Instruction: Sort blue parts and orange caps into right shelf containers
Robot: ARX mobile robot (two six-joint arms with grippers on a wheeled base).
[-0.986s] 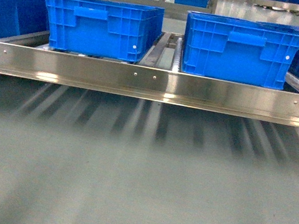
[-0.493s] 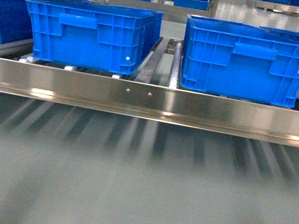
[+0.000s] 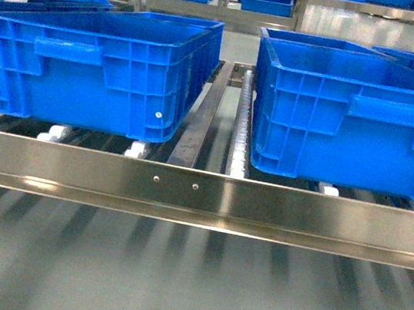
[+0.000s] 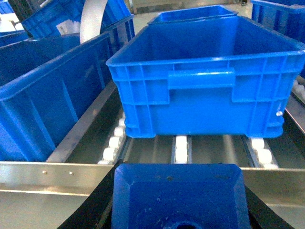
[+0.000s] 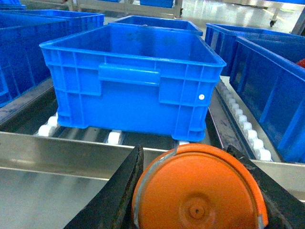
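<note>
Shelf (image 3: 208,198) rail looms nearer than before; left gripper (image 4: 178,200) grasps blue part (image 4: 178,195), right gripper (image 5: 198,191) grasps orange cap (image 5: 198,191); drop-off next.

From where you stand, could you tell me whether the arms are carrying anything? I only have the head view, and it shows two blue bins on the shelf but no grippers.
Observer: Yes. In the left wrist view, the left gripper holds a blue part.
Operator: Thank you. And the right arm, please?
Observer: The right gripper is shut on an orange cap, seen top-on.
Operator: Where is each load relative to the bins?
Observer: Each sits on the near side of the shelf rail, short of a blue bin; neither is over a bin yet.
</note>
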